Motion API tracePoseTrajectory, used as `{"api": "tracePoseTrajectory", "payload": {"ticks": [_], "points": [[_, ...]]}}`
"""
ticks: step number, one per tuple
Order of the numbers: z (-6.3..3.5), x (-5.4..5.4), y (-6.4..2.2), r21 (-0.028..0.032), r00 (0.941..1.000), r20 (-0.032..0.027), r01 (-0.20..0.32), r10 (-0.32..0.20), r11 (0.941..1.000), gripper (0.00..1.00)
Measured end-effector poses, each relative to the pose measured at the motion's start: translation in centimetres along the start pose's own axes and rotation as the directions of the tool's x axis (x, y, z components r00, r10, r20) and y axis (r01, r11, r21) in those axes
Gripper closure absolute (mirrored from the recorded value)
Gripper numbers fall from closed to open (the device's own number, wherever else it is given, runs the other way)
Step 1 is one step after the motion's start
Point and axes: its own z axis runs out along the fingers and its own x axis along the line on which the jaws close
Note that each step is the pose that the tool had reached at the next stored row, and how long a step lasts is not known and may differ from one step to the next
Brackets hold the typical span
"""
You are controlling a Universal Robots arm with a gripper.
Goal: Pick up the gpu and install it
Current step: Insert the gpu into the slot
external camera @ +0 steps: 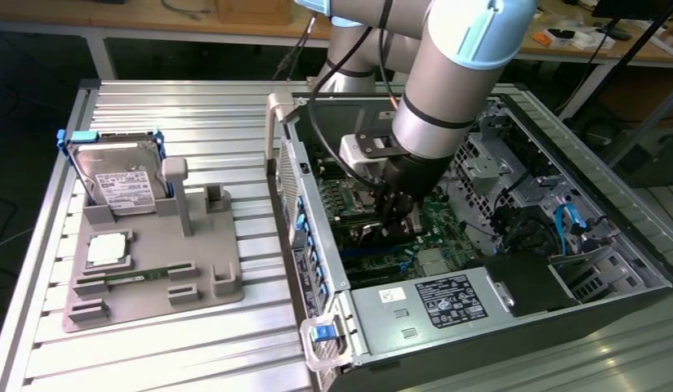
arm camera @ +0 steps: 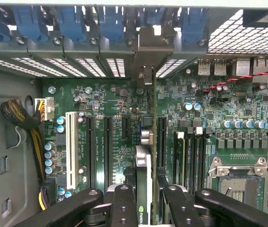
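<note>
One gpu (arm camera: 144, 163) clamped edge-on in gripper (arm camera: 145, 196), inside computer case (external camera: 642, 269), over motherboard (arm camera: 228, 104), beside expansion slots (arm camera: 108, 151). Install step in hand; seating unclear. Calls for card edge square over its slot, straight press.

my arm (external camera: 451, 82) is a silver-grey tube with pale blue joint caps (external camera: 483, 33), black cables (external camera: 320, 94) alongside; my fingers (arm camera: 124, 208) are black, bolt-studded.

text | gpu (arm camera: 143, 198): NVIDIA logo; hard drive (external camera: 118, 175) label: illegible
</note>
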Motion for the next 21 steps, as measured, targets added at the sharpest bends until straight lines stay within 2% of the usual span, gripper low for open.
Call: {"api": "tracePoseTrajectory", "payload": {"ticks": [10,14,17,18,21], "points": [[-0.01,0.28,0.02,0.0003,1.0000,-0.0004,0.000,0.000,1.0000,0.73],[-0.01,0.28,0.15,0.0116,1.0000,-0.0004,0.000,0.000,0.9999,0.73],[0.01,0.27,0.23,0.0252,1.0000,-0.0002,0.000,0.000,0.9997,0.73],[0.03,0.27,0.25,0.0269,1.0000,0.0003,0.001,-0.001,0.9996,0.73],[0.01,0.27,0.27,0.0267,1.0000,-0.0002,0.000,0.000,0.9996,0.73]]}}
